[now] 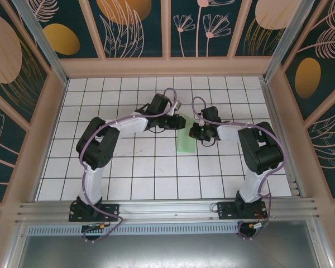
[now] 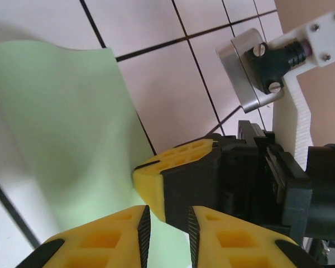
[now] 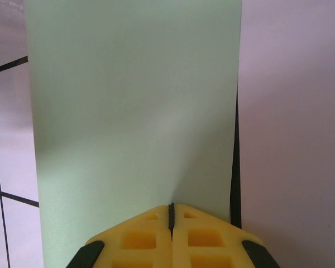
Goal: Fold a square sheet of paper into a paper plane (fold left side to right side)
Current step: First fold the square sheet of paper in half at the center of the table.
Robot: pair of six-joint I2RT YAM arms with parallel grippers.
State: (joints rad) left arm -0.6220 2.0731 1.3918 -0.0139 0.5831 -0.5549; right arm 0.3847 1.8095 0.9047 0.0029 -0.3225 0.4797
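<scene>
Right tool (image 3: 170,207), closed, presses the right edge of the square sheet of paper (image 3: 134,100), folded narrow on the table (image 1: 128,167), probably pinning it; left tool (image 2: 166,222), slightly parted, hovers at its left.

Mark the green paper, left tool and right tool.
green paper (image 3: 134,100): right wrist view, flat middle of the sheet.
left tool (image 2: 167,216): left wrist view, gap between its yellow fingertips.
right tool (image 3: 171,207): right wrist view, seam where its fingertips meet.

Paper (image 1: 187,142) between left pincer (image 1: 178,121), right pincer (image 1: 197,133)
</scene>
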